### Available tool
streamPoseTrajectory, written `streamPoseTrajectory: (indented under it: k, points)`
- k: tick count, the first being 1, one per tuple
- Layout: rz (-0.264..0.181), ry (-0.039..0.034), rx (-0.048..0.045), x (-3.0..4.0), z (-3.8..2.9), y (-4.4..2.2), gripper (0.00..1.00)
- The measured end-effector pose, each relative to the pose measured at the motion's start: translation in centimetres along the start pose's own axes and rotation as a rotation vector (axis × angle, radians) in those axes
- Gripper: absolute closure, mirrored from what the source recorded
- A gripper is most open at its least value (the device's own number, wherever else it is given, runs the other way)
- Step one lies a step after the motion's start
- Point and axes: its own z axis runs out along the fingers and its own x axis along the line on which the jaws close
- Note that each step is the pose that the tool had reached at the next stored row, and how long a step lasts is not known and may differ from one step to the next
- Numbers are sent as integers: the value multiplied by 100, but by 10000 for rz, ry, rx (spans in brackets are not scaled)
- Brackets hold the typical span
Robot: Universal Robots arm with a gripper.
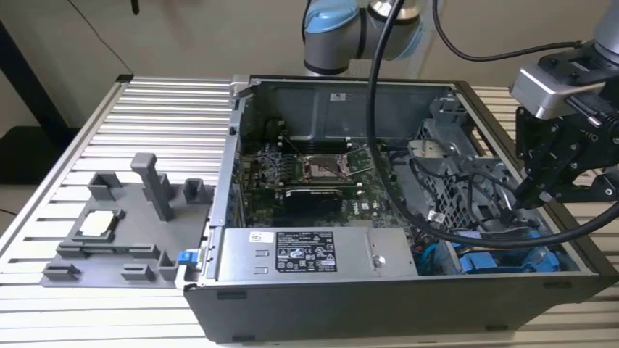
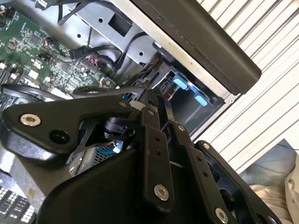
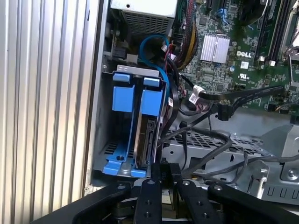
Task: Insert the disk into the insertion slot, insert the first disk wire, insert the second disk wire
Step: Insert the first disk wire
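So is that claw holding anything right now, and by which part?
Cannot be told. The gripper hangs near the insertion slot, where the disk already sits in its blue carrier.

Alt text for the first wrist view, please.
The black gripper hovers close to a grey metal drive bay holding a silver-grey disk on edge in its blue plastic carrier. Black cables and a green motherboard lie alongside.

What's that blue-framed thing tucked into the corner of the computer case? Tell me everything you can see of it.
That is the disk, a flat grey drive seen edge-on in the first wrist view, clipped in a bright blue plastic frame. It stands on edge inside a grey metal bay in a corner of the computer case. Black cables run right beside it; whether any is plugged in cannot be told. The gripper is close to its near end.
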Motion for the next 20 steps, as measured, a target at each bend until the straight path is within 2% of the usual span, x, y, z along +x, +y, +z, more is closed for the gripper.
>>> streamPoseTrajectory:
  k: [2, 8, 11, 12, 13, 16, 17, 20]
  points:
    - [82, 16, -18, 0, 18, 0, 81]
    - [1108, 109, -10, 1, 96, 8, 81]
    - [1423, 136, -13, 3, 122, 10, 81]
    - [1466, 139, -46, 5, 127, 10, 81]
    - [1483, 142, -126, 7, 128, 8, 81]
    - [1492, 135, -474, 13, 134, -11, 81]
    - [1494, 133, -547, 15, 139, -15, 81]
    - [1504, 128, -602, 25, 160, -21, 81]
